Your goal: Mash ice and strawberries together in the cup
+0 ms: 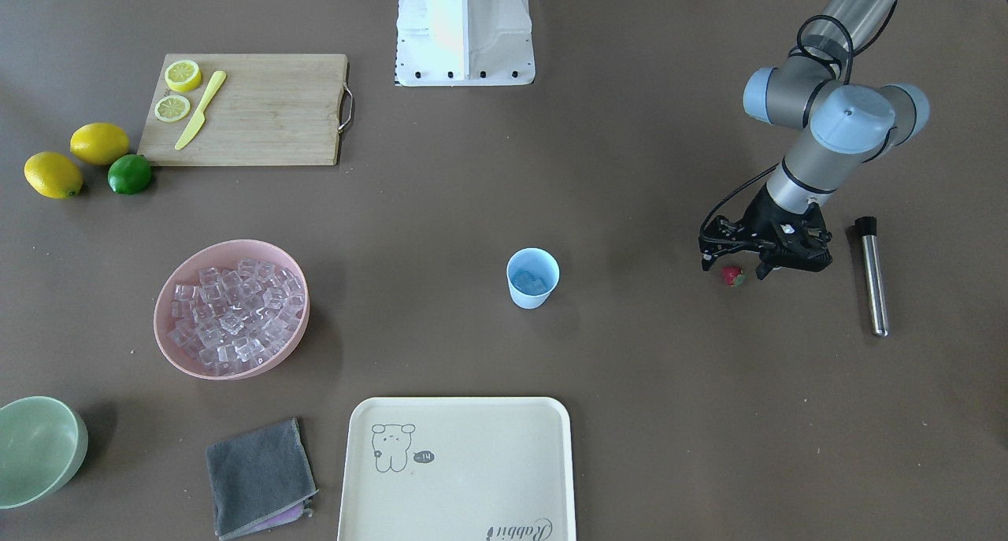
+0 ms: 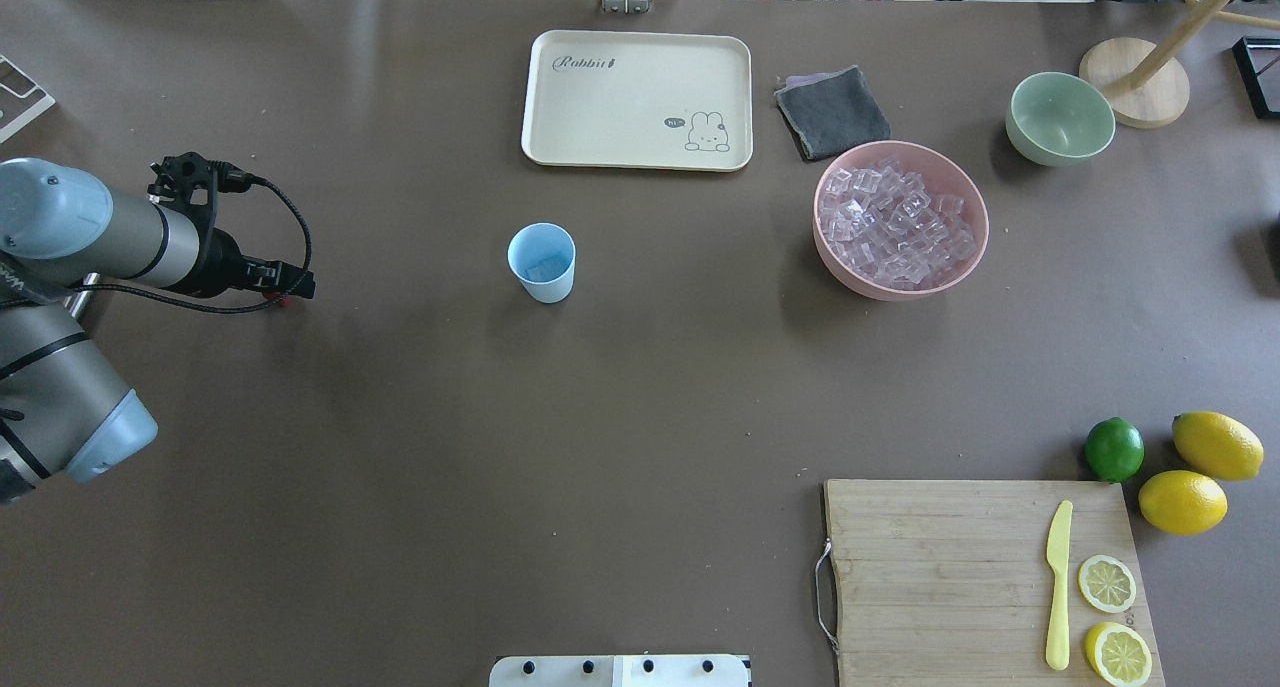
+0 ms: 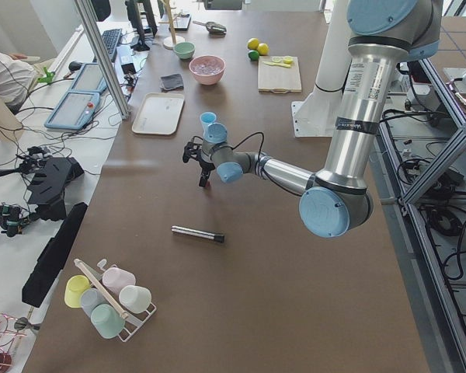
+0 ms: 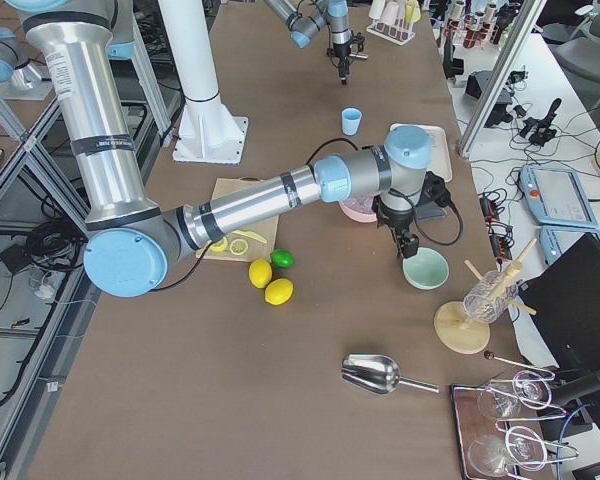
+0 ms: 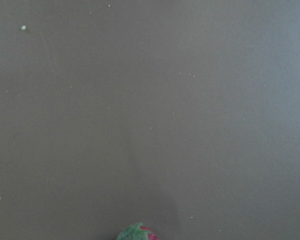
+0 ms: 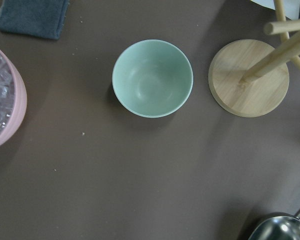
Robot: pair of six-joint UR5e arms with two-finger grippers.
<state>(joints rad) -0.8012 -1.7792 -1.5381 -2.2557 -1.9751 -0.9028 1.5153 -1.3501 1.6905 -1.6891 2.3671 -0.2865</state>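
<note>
Counter carries the light blue cup mid-surface, well apart from the left gripper, which hangs released, jaws spread, low over the small red strawberry lying on the counter between its fingertips.

Finding: a robotics laboratory. Two industrial arms, the left arm and the right arm, work over a brown-covered table, and a white robot pedestal stands at the table's edge. Aluminium framing borders the table. Teach pendants, a keyboard and loose cables occupy the adjoining benches and racks.
</note>
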